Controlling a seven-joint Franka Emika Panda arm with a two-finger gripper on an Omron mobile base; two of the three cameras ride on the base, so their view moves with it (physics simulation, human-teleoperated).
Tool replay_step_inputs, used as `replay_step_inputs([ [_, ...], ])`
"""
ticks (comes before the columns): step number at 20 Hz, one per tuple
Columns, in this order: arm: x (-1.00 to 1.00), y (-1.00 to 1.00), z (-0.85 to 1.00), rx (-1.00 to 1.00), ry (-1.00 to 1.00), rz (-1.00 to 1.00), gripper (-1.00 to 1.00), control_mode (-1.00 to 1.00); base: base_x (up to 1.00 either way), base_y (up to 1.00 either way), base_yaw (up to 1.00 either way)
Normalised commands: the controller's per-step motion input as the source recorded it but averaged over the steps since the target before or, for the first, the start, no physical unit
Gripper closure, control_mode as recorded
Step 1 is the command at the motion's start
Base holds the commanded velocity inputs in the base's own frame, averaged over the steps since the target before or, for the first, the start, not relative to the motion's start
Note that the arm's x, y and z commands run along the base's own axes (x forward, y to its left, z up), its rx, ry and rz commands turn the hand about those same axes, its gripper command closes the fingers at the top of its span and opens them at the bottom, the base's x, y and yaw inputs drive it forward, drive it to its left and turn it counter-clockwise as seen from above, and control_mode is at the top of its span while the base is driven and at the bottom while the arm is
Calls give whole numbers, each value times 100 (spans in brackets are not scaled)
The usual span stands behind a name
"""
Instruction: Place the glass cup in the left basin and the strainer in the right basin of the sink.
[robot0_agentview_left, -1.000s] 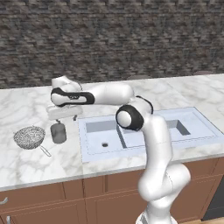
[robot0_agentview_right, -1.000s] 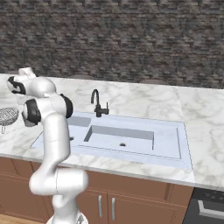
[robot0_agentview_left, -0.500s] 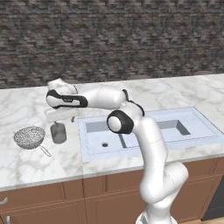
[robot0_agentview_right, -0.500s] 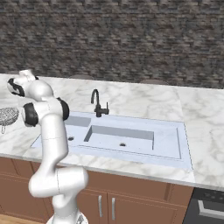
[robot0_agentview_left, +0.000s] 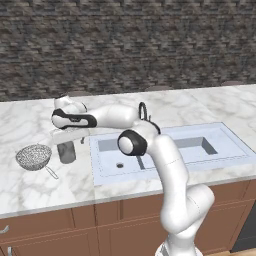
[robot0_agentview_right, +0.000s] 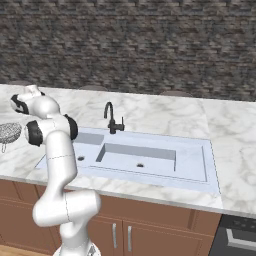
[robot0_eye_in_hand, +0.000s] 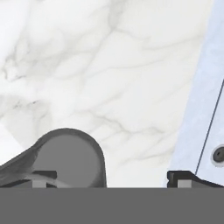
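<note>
gripper (robot0_eye_in_hand: 111, 178) fingers apart, above cup (robot0_agentview_left: 66, 152) | cup upright on bench (robot0_agentview_left: 30, 120), between strainer (robot0_agentview_left: 34, 156) and sink (robot0_agentview_left: 165, 152)

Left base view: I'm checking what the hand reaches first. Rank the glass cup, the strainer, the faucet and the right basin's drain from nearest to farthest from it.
1. The glass cup, just below the hand, on the counter.
2. The strainer, further left on the counter.
3. The faucet, to the right, behind the sink and partly hidden by the arm.
4. The right basin's drain: hidden behind the arm, but the right basin lies farthest right.
</note>
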Motion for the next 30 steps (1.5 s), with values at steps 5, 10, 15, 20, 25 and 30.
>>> replay_step_inputs([
  [5, 2, 0, -23, 3, 0, 0, -100, -100, 0, 0, 0],
  [10, 0, 0, -22, 3, -1, -1, 100, -100, 0, 0, 0],
  [15, -2, 0, -9, 1, 0, 0, 100, -100, 0, 0, 0],
  [20, -11, -5, -1, 0, -2, 0, 100, -100, 0, 0, 0],
  [25, -35, -46, 0, 2, 0, -21, 100, -100, 0, 0, 0],
  [30, -30, -56, 0, 1, 0, -22, 100, -100, 0, 0, 0],
])
